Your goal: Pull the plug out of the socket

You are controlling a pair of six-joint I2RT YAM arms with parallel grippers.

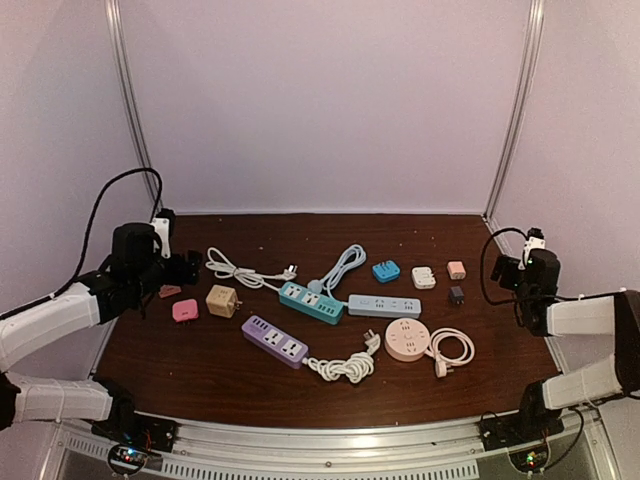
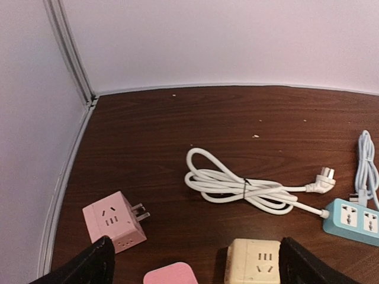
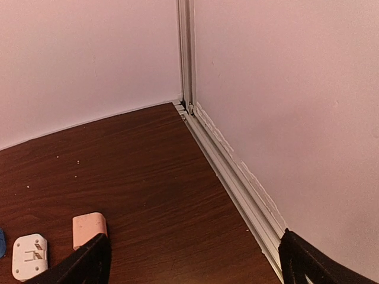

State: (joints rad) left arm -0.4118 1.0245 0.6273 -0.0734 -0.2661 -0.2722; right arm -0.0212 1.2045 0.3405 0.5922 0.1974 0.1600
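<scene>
On the teal strip sits what looks like the plug of the light-blue cable, prob. pushed into a socket along the strip's far edge; the top view is too small to be sure it's seated.

Task not begun: 0 contact, plug not pulled. Left gripper hangs well left of the teal strip, fingers spread wide, holding nothing. Right gripper is well right of the strip, over by the side rail, likewise spread and empty. Left to do, as I judge it: 1 arm reaches the plug, the other prob. pins the strip, then the pull.

Hidden/unclear: left wrist cam catches only the strip's end w/ 2 sockets at the frame edge, though the plug is in view. Right wrist cam shows no strip at all, just 2 small adapters low in frame. Blades, socket fit, which cord belongs to which strip: can't tell.
</scene>
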